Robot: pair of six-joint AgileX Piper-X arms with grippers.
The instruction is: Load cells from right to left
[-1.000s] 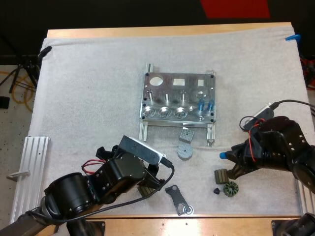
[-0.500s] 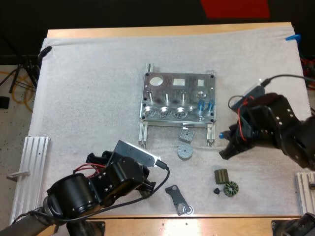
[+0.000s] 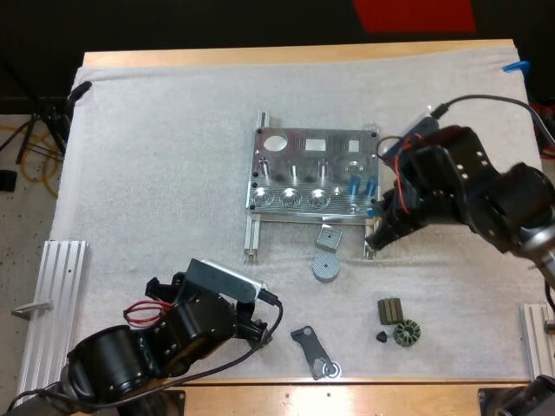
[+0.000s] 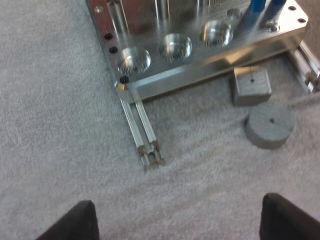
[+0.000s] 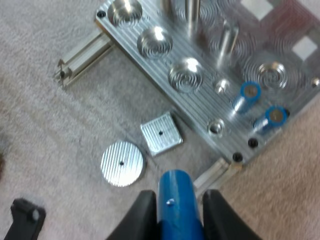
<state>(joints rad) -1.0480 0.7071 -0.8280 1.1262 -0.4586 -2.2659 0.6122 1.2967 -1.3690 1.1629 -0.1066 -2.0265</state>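
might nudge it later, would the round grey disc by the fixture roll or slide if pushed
The round disc lies flat on the mat, so it probably slides, not rolls. It looks like solid metal: likely stiff and heavy for its size. The fuzzy mat may drag on it.

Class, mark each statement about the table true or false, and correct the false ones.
1. The right gripper holds a blue cylinder. True.
2. Three cylinders stand in the fixture. False: two standing cylinders are there.
3. The left gripper is shut on the round disc. False: its fingers stand apart, clear of it.
4. The square block lies between the fixture and the round disc. True.
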